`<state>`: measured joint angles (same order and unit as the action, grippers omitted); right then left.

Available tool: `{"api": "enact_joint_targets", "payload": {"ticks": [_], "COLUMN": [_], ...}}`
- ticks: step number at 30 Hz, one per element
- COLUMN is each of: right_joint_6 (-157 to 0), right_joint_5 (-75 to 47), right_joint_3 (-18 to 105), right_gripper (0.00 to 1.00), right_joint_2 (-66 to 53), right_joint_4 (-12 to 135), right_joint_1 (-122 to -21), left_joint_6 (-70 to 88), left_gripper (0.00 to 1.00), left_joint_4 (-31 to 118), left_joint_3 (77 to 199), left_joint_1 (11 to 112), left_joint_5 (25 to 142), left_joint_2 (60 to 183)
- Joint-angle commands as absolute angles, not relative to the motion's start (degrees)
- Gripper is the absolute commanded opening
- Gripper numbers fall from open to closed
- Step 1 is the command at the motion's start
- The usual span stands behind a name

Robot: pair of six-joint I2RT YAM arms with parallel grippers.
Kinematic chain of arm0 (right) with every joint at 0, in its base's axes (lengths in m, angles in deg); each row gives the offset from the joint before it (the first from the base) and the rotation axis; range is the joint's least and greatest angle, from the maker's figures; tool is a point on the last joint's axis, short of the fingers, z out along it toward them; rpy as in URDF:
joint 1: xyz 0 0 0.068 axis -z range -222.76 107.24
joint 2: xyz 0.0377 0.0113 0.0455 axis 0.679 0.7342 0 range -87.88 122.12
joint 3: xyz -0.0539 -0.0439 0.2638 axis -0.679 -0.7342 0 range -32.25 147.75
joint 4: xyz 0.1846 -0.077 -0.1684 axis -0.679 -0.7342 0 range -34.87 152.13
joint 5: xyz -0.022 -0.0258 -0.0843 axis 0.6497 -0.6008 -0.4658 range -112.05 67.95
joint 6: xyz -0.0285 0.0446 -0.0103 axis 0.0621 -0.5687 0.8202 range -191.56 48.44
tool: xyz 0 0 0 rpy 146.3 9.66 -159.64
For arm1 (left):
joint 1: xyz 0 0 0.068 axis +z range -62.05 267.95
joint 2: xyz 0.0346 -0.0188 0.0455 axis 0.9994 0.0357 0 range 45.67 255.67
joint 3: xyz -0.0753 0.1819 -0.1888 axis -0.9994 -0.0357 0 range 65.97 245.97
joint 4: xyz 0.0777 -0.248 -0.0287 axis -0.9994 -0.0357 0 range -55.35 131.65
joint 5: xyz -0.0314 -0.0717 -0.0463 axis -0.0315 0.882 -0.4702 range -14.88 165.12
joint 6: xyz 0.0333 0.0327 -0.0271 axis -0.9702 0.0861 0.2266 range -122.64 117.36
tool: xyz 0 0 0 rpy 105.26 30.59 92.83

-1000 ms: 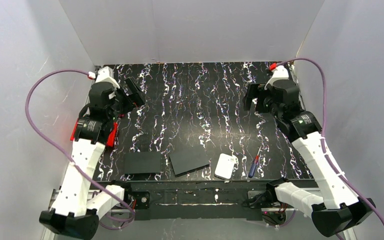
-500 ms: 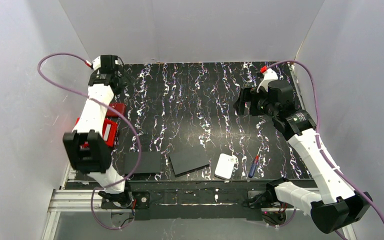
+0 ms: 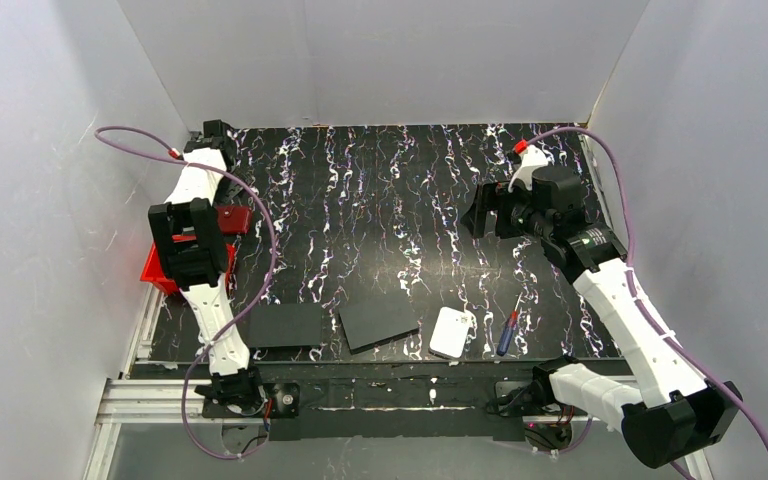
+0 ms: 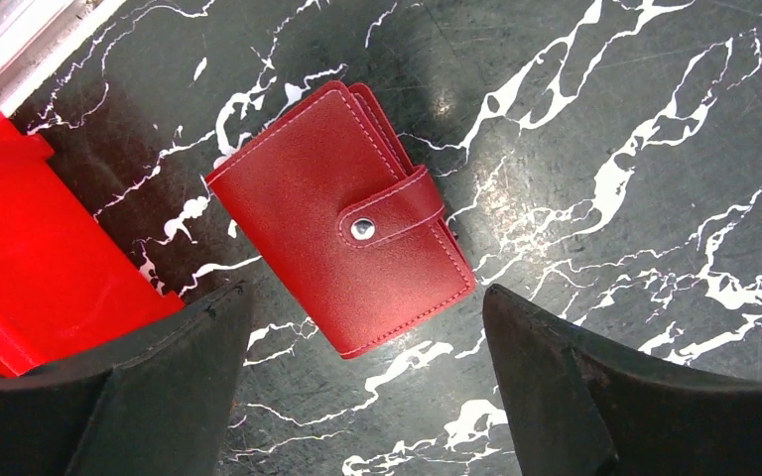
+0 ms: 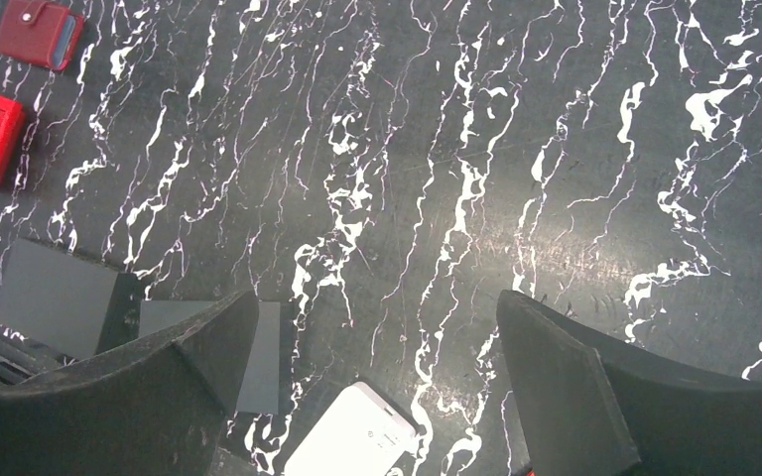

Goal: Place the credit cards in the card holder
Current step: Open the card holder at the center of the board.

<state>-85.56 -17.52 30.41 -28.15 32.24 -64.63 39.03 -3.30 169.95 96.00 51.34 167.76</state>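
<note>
black marble-look tabletop (image 3: 390, 200) with white veins, pale grey walls around. left arm stretches along the table's left edge, the left gripper (image 4: 365, 297) pointing down, fingers spread wide above the card holder (image 4: 342, 223), not touching it. the holder is dark red, stitched, leather-like, snap tab fastened, flat just beside the glossy red bin (image 4: 30, 248). right gripper (image 5: 377, 302) hangs spread wide, holding nothing.

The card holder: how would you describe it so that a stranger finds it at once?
Look at the black marbled table, along its left edge. There, just beyond the bright red bin, lies the card holder, flat and closed. It is smaller and darker red than the bin, with a strap and a silver stud.
</note>
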Motion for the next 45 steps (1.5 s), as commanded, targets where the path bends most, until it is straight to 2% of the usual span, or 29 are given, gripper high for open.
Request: {"api": "enact_joint_targets", "payload": {"ticks": [1, 8, 14, 27, 32, 37, 45], "right_joint_6": [-85.61, -86.61, -87.35, -88.89, -89.17, -88.54, -90.24], "right_joint_5": [-15.54, -13.72, -13.51, -12.29, -11.67, -12.73, -16.06], "right_joint_3": [30.12, 28.90, 28.49, 27.99, 27.03, 25.91, 26.05], "right_gripper": [1.00, 1.00, 1.00, 1.00, 1.00, 1.00, 1.00], "right_joint_2": [-27.57, -27.09, -27.11, -27.06, -26.51, -26.06, -20.84], "right_joint_4": [34.67, 35.59, 35.92, 36.68, 37.03, 36.75, 33.05], "right_joint_1": [-64.59, -64.56, -64.61, -64.57, -64.65, -64.64, -65.58], "left_joint_6": [38.43, 33.60, 32.52, 33.41, 31.07, 28.77, 26.20], "left_gripper": [0.80, 0.72, 0.73, 0.69, 0.67, 0.67, 0.67], "left_joint_4": [-2.64, 0.74, 4.33, 8.53, 9.33, 10.54, 10.48], "left_joint_3": [168.88, 167.40, 164.69, 159.25, 156.01, 151.52, 152.97], "left_joint_1": [96.86, 99.10, 99.32, 96.83, 90.20, 77.55, 61.85], "left_joint_5": [51.52, 62.64, 72.12, 88.69, 91.87, 92.93, 96.54], "left_joint_2": [166.57, 168.72, 168.31, 169.33, 167.62, 165.29, 167.51]}}
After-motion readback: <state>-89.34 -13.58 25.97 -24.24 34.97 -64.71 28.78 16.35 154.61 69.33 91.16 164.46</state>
